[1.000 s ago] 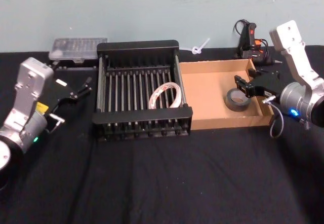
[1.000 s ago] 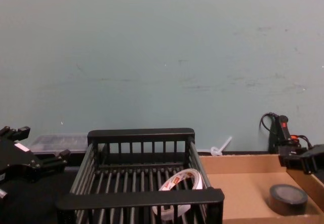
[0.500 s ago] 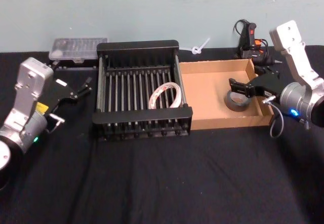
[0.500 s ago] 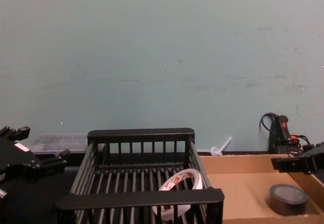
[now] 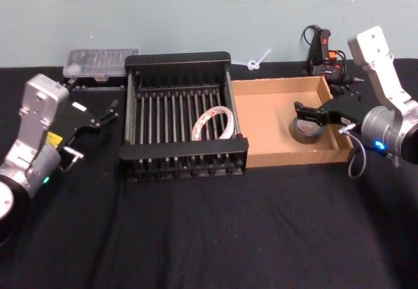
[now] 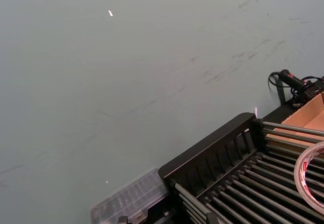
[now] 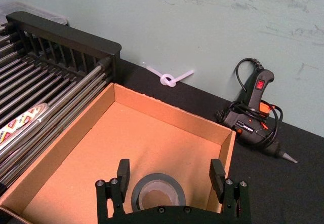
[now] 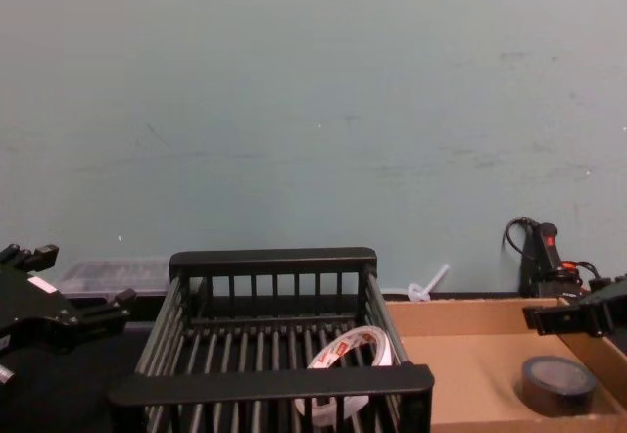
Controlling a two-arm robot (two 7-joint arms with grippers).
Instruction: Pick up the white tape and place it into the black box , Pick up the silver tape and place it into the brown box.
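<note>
Since a second ago my right hand (image 5: 304, 109) has stayed in place and opened its fingers fully, and now hangs just above the silver tape, over the brown box (image 5: 264, 146). From the right wrist camera I see the fingers (image 7: 123, 172) spread wide, one on either side of the roll (image 7: 158, 193) and not touching it — the tape lies flat on the box floor (image 7: 136, 143), near the wall on my right. On the chest camera the hand (image 8: 573, 319) sits a little higher than the roll (image 8: 557, 384).

White tape (image 5: 213, 123) is leaning tilted on the bars inside the black box (image 5: 183, 152), toward its right side; that box stands just beside the brown one, to my left of it.

My left hand (image 5: 103, 115) is parked over the black counter (image 5: 209, 237) left of the black box, well apart from both rolls — its fingers stand open.
</note>
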